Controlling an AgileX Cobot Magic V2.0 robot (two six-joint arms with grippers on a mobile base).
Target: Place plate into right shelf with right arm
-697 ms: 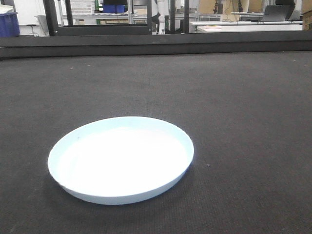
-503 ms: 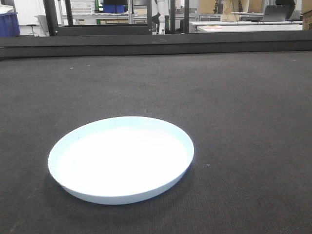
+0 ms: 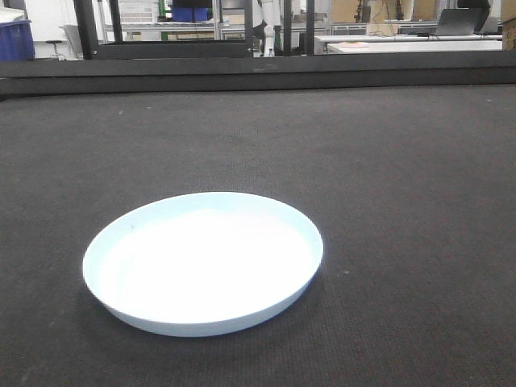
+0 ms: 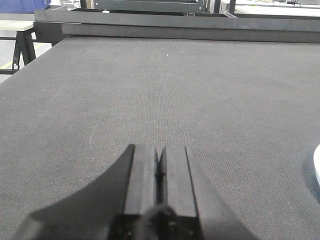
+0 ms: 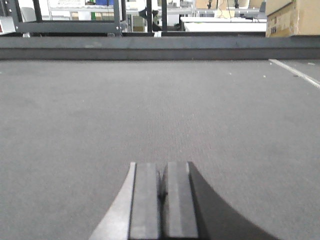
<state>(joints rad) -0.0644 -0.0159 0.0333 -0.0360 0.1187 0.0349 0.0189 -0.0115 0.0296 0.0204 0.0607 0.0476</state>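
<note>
The plate (image 3: 203,263), round, shallow and white with a bluish tint, lies flat on the dark mat (image 3: 387,177) in the front view, left of centre and near the camera. Only a sliver of the plate (image 4: 317,167) shows at the right edge of the left wrist view. My left gripper (image 4: 159,150) is shut with nothing in it, low over the mat to the plate's left. My right gripper (image 5: 160,167) is also shut and holds nothing, over bare mat, and no plate shows in its view. The right shelf is out of view.
A dark raised ledge (image 3: 258,74) runs along the mat's far edge. Beyond it stand black frames (image 3: 169,48), a blue bin (image 3: 16,40) at far left and white tables (image 3: 411,44). A cardboard box (image 5: 292,17) sits far right, near a white line (image 5: 295,72).
In the front view the plate and background sit a few pixels further right than before. Nothing was grasped or released.
</note>
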